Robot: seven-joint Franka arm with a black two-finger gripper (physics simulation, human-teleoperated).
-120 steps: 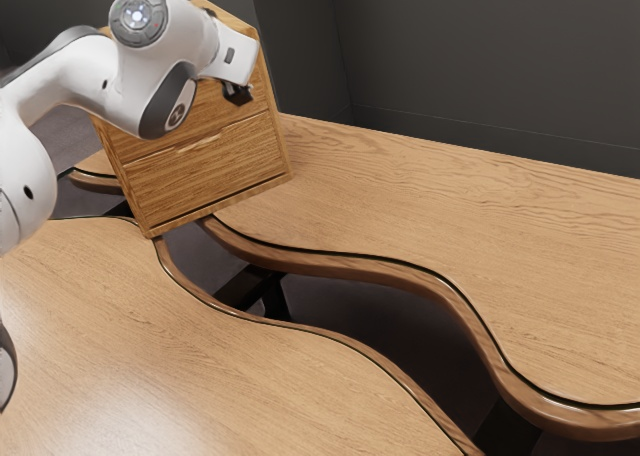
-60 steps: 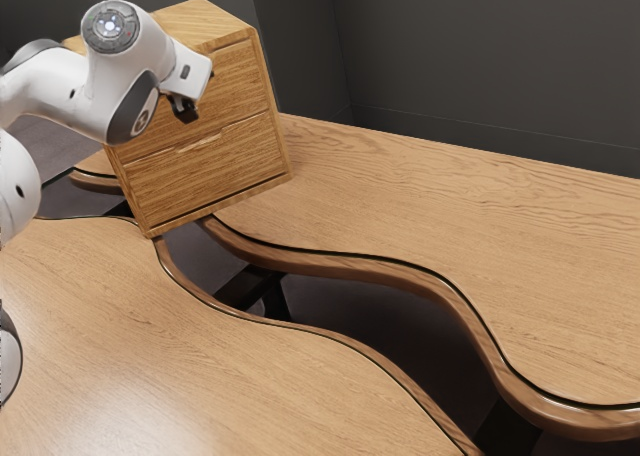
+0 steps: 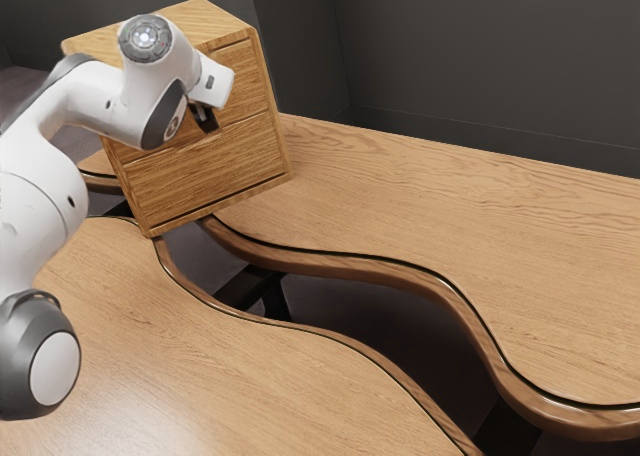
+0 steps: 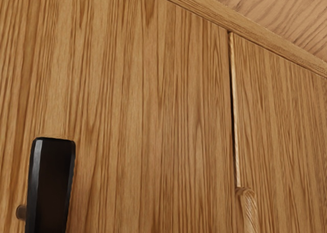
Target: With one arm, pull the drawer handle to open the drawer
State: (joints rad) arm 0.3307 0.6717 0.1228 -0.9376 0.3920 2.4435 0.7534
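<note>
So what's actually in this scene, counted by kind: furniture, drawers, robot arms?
Wooden cabinet: 1
Drawer fronts: 2, upper and lower
Curved wooden tabletops: 2, near and far
Robot arm: 1
Total: 6

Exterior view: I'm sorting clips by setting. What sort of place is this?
Likely a rendered office or meeting room: wavy-edged wooden tables, a small two-drawer wooden cabinet set at their far end, and plain dark walls behind.
</note>
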